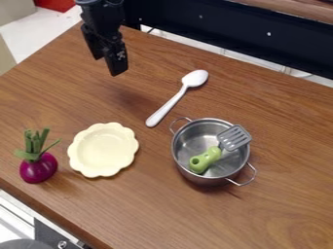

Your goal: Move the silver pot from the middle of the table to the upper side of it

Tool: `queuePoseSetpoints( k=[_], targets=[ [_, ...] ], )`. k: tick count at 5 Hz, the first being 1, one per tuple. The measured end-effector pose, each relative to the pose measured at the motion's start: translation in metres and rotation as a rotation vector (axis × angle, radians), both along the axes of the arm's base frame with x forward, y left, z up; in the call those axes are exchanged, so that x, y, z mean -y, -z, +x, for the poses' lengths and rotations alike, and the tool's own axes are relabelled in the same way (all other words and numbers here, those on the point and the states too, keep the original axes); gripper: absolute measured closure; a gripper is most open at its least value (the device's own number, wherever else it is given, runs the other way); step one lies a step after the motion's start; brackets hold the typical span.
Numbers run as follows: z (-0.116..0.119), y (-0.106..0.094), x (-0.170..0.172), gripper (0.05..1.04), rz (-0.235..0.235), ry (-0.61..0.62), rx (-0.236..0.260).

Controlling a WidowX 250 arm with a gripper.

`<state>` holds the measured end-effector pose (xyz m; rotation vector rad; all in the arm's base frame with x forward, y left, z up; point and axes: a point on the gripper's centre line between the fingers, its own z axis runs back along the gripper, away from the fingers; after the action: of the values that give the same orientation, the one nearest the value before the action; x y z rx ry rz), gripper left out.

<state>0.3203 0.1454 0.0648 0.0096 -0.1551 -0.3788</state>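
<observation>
In the camera view, I have the tool hanging over the far left part of the bench, released, its two fingers apart and nothing between them. The silver pot stands upright a little right of the middle, well apart from the tool, with a green-handled spatula inside it, the slotted head leaning over the rim on the right. So I judge the job to be at its start: the pot is not gripped and not at the far side, and I have the approach, the grasp, the carry and the set-down all left to do. For room, the white spoon lies just beyond the pot on its far left, so a straight run from the tool passes over it. The wood right of the spoon looks like my widest lane to the far edge, where a dark panel rises behind the bench; I would stop short of that. The yellow dish and the purple onion sit to the left, out of that lane. The spatula could tip or swing if I tilt the pot.
</observation>
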Motion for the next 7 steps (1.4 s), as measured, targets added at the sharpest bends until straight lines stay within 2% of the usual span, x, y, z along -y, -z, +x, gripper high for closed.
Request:
queuePoseSetpoints(
  k=[1, 2, 3, 5, 6, 7],
  targets=[
    [-0.005, 0.012, 0.003, 0.085, -0.018, -0.010, -0.037],
    [-0.016, 0.020, 0.016, 0.085, -0.033, -0.138, -0.083],
    [-0.023, 0.001, 0.028, 0.085, -0.028, -0.252, -0.001],
    [-0.057, -0.018, 0.063, 0.085, -0.074, -0.588, 0.010],
    [-0.083, -0.015, 0.092, 0.085, -0.117, -0.717, -0.062],
    [-0.098, -0.010, 0.112, 0.085, -0.184, -0.890, -0.117]
  ],
)
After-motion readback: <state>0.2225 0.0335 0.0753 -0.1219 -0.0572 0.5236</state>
